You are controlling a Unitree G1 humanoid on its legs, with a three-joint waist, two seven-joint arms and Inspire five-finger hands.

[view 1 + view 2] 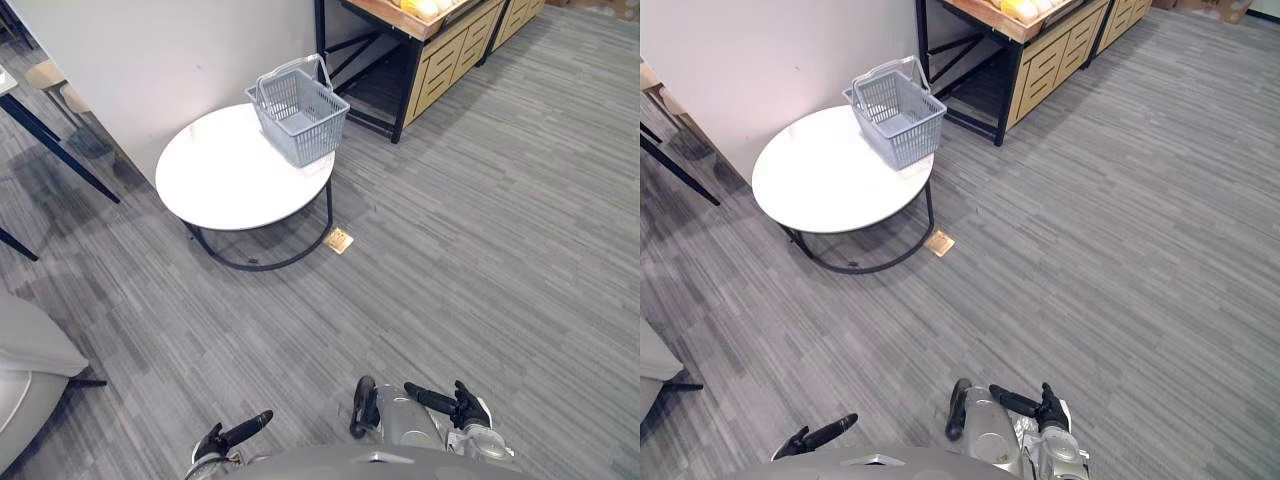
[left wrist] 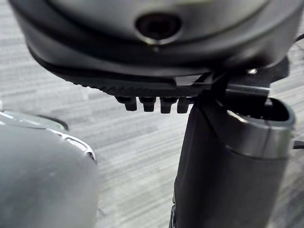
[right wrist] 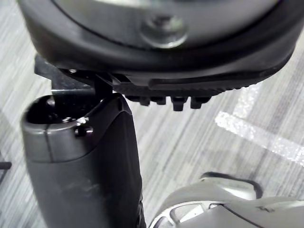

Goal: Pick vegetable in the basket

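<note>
The robot stands well back from the round white worktop point(image 1: 220, 175), with open carpeted floor point(image 1: 470, 250) between them. The grey plastic basket point(image 1: 312, 130) sits on the worktop's far rim, toward 1 o'clock of the top, with its handles raised. From the hands it lies at about 11 o'clock. What shows of its inside looks empty, so no vegetable can be made out there. The only likely produce is a cluster of yellow items point(image 1: 420, 7) on the wooden shelf unit point(image 1: 440, 45) at 12 o'clock, beyond the basket; whether they are vegetables cannot be told.

The left hand point(image 1: 228, 437) hangs low at 7 o'clock and the right hand point(image 1: 460, 405) at 5 o'clock. Both are released and hold nothing: in the wrist views the left fingers point(image 2: 152, 103) and the right fingers point(image 3: 173, 102) sit relaxed above bare floor.

The left hand is on the basket's side and somewhat nearer to it, while the right hand lines up better with the shelf. Neither looks within reach, so walking toward 12 o'clock probably has to come before any reaching.
</note>
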